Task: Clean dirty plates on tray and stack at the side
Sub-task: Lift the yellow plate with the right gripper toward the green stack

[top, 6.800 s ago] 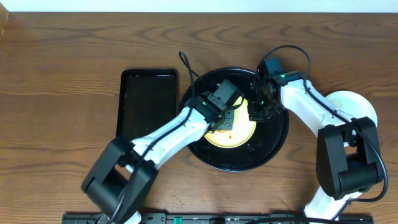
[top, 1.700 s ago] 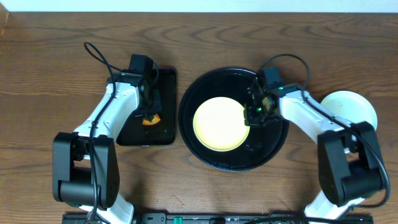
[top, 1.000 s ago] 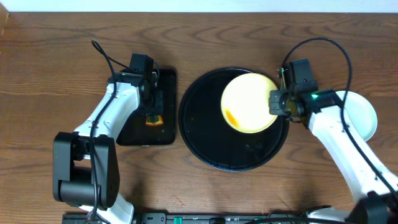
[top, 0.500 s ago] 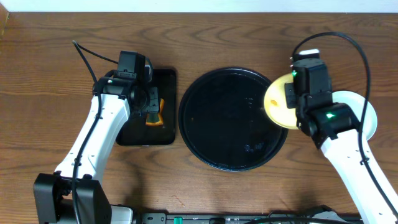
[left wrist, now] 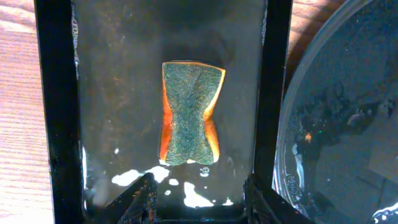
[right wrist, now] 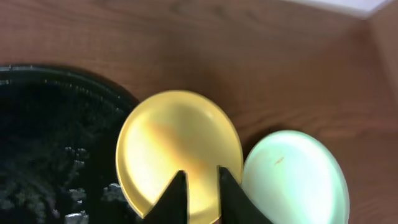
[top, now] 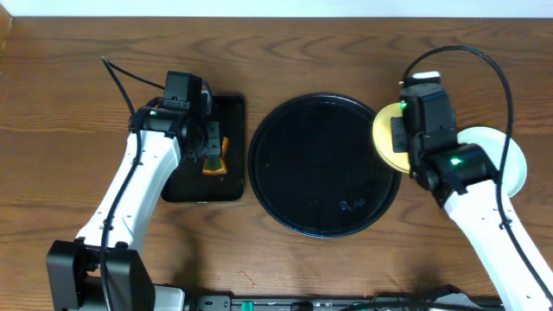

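The pale yellow plate lies across the right rim of the round black tray, its edge next to a mint plate on the table. No plate stands inside the tray. My right gripper is over the yellow plate's near edge, jaws a narrow gap apart with the plate showing between them. I cannot tell whether they touch it. My left gripper stands open and holds nothing, over the small rectangular tray.
An orange-and-green sponge lies in the wet rectangular black tray, left of the round one, just ahead of my left fingers. Water drops cover the round tray's floor. Bare wooden table lies around both trays.
My right arm has carried the yellow plate from the tray's middle to its right rim, and its jaws have just parted slightly. The left arm stays over the sponge.
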Robot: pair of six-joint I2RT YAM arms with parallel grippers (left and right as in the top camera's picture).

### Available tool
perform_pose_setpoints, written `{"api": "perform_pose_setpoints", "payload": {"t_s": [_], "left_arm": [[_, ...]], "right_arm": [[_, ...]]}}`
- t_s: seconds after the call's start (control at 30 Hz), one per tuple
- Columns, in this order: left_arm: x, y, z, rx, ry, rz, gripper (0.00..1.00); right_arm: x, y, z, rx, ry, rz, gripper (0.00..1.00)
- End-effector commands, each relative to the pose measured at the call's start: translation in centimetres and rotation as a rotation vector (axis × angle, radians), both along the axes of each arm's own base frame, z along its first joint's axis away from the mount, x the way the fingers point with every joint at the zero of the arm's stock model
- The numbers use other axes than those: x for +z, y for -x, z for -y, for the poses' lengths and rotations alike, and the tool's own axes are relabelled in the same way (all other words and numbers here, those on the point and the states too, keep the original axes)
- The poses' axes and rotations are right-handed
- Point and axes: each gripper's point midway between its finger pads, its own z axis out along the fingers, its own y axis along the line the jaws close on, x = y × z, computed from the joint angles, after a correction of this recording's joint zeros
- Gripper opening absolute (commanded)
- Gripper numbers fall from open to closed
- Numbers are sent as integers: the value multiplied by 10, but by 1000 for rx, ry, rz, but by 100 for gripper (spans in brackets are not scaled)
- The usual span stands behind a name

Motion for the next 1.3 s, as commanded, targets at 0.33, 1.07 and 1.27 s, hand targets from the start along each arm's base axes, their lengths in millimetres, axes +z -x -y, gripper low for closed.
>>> {"api": "perform_pose_setpoints", "payload": {"t_s": [0.33, 1.07, 1.27], "left_arm": [[-2, 2, 0, 10, 8, -10, 47], [-2, 3, 0, 10, 7, -13, 47], [-2, 3, 0, 10, 8, -14, 47]], "right_arm": [[-65, 17, 40, -252, -433, -251, 39], [-153, 47, 70, -906, -743, -410, 69], [-178, 50, 67, -943, -796, -370, 68]]}}
